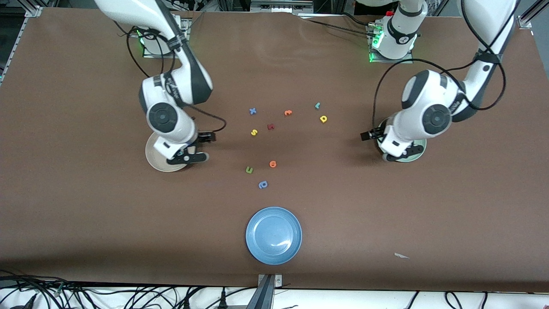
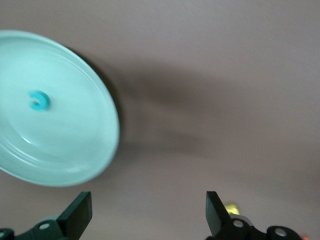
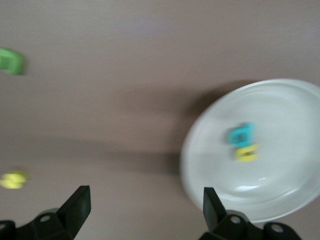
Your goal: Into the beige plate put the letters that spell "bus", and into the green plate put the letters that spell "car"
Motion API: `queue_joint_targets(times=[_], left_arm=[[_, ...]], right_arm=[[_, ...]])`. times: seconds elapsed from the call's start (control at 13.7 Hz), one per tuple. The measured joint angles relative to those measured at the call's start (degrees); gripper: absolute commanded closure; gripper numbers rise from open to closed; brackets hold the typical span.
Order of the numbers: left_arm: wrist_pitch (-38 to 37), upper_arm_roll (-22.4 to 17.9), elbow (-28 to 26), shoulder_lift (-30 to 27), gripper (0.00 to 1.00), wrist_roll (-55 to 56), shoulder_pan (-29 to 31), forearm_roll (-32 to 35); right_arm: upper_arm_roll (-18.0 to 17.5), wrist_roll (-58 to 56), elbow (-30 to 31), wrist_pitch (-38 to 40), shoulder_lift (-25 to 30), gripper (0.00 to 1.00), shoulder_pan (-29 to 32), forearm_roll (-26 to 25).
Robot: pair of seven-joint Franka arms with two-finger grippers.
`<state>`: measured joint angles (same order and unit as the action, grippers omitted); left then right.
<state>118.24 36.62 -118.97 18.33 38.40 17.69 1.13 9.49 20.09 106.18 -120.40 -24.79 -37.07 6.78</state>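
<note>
The beige plate lies under the right arm's hand at that arm's end of the table. In the right wrist view the beige plate holds a teal b and a yellow u. My right gripper is open and empty over bare table beside its rim. The green plate lies under the left arm's hand. In the left wrist view the green plate holds a teal c. My left gripper is open and empty beside it. The yellow s, yellow a and teal r lie loose mid-table.
Other loose letters lie mid-table: a blue x, an orange one, a dark red one, an orange 6, a green u and a blue bowl-and-stem letter. A blue plate sits nearest the front camera.
</note>
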Motion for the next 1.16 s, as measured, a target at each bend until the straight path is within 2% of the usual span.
queue_joint_targets(times=[0.07,0.22,0.51,0.73,0.95,1.16], left_arm=[[0.19,1.96,-0.40,-0.01,0.00,2.99,-0.04,-0.01],[3.54,4.74,-2.40,0.00,0.00,8.33,-0.16,-0.01],[18.54,7.05,-12.46,0.19,0.03,13.50,-0.52,-0.01],[27.14,7.11,-18.77,0.36,0.07,16.22,-2.58,-0.01],[32.81,7.18,-22.99,0.39,0.08,19.05,-5.78,-0.01],[35.01,7.20,-24.06,0.39,0.10,21.97,-8.67,-0.01]], right_arm=[[-2.03,5.41,-0.05,-1.01,-0.13,0.03,-0.65,0.02],[-4.00,14.44,0.04,-4.44,-1.33,0.20,-3.08,0.03],[-4.43,27.32,0.16,-13.61,-6.97,0.38,-10.79,0.03],[-4.35,28.95,0.15,-15.93,-9.57,0.50,-12.21,0.03],[-4.19,34.18,0.14,-18.51,-10.44,0.50,-12.41,0.04],[-4.21,38.75,0.19,-19.58,-11.09,0.50,-12.96,0.04]])
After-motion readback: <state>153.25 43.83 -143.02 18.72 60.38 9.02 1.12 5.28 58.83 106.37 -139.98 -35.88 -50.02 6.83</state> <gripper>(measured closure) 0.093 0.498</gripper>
